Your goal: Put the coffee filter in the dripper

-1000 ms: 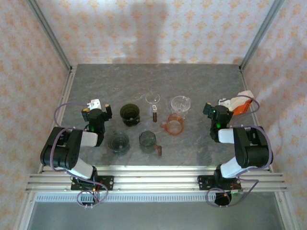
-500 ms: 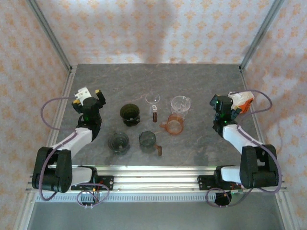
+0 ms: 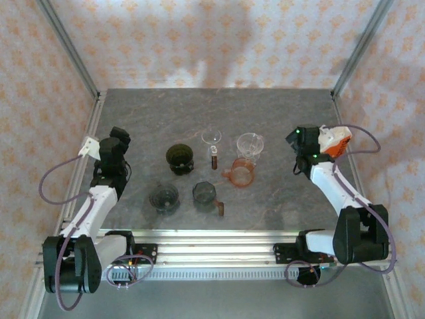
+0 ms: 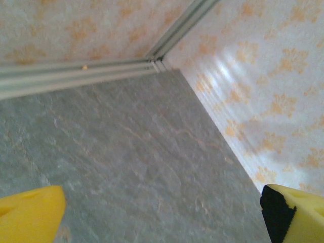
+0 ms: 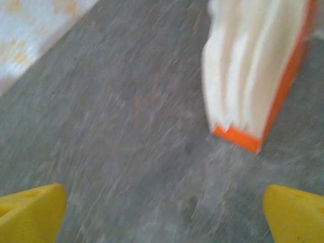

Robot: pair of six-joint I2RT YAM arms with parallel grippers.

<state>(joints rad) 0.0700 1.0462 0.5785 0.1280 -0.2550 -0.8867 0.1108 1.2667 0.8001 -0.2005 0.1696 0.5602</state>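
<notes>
Ahead of the right gripper (image 5: 162,215), up and to its right, the coffee filter stack (image 5: 248,66) stands upright in an orange holder (image 5: 286,86) on the table (image 5: 126,126), apart from both yellow fingertips (image 5: 30,210). The wrist picture is blurred. This gripper's jaws are spread wide and hold nothing, with bare table surface between them and the holder. From above, the holder sits on the gripper's outer side, near the right wall rail (image 3: 362,50). The left gripper (image 4: 162,215) is likewise spread wide and empty. It faces a table corner where the metal edge rail (image 4: 76,71) meets the patterned wall (image 4: 263,91), and that wall runs close past its black-padded finger (image 4: 276,212). Between the two grippers, well apart from each, the drippers are grouped mid-table. The dark dripper (image 3: 179,158) lies nearest the left gripper's inner side. The orange dripper (image 3: 241,174) and clear dripper (image 3: 250,143) lie toward the right gripper. Open surface separates each gripper from the group.
</notes>
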